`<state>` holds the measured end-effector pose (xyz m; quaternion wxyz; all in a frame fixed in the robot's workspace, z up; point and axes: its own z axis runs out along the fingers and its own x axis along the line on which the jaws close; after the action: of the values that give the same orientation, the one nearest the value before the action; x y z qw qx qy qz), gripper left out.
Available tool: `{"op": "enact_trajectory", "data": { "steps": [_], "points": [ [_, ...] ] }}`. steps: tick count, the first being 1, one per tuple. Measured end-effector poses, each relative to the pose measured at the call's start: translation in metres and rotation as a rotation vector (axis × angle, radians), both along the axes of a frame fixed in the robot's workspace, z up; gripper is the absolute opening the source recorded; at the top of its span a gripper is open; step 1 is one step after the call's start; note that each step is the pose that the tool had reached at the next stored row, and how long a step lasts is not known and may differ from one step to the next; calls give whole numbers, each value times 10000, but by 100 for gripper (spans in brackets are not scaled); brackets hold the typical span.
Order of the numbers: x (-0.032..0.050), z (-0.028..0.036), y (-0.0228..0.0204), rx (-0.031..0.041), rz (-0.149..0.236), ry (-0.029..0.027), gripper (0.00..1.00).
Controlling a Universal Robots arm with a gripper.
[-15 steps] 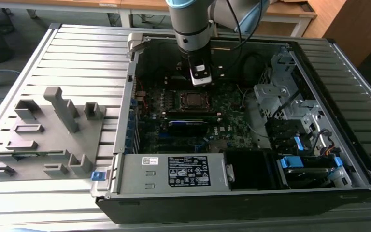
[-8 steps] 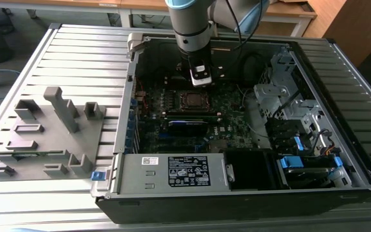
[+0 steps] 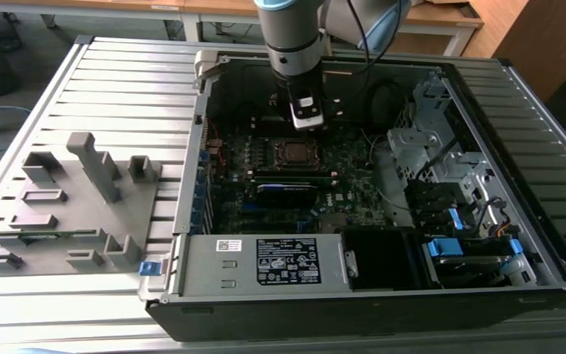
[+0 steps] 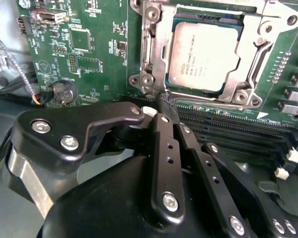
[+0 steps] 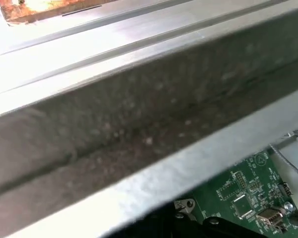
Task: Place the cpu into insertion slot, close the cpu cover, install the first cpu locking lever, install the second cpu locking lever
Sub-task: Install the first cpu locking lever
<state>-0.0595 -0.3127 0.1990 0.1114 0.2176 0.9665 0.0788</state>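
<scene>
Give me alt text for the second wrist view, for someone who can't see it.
The cpu sits in the insertion slot with the silver cpu cover closed around it on a green motherboard. The black gripper, fingers together, hangs beside the socket's edge, holding nothing visible.
</scene>
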Motion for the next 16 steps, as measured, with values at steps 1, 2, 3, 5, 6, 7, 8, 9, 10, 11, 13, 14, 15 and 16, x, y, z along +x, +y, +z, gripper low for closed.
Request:
{"op": "enact_trajectory", "data": {
  "steps": [1, 2, 3, 5, 6, 7, 8, 9, 10, 11, 13, 14, 15, 16],
  "points": [
    [0, 21, 0, 0, 0, 5, 10],
    [0, 46, 0, -1, -1, 12, 10],
    [0, 73, 0, -1, 0, 18, 10],
    [0, 120, 0, -2, 0, 31, 10],
    [0, 140, 0, -1, 0, 35, 10],
    [0, 158, 0, 0, 0, 40, 10],
    [0, 168, 0, -2, 1, 44, 10],
    [0, 168, 0, -1, 0, 44, 10],
    [0, 168, 0, -1, 0, 44, 10],
    [0, 168, 0, 0, 0, 45, 10],
    [1, 168, 0, 2, 1, 68, 10],
    [1, 168, 0, 0, 3, 160, 10],
    [2, 167, 0, -1, 1, 274, 10],
    [4, 165, 0, -2, 0, 407, 10]
  ]
}}
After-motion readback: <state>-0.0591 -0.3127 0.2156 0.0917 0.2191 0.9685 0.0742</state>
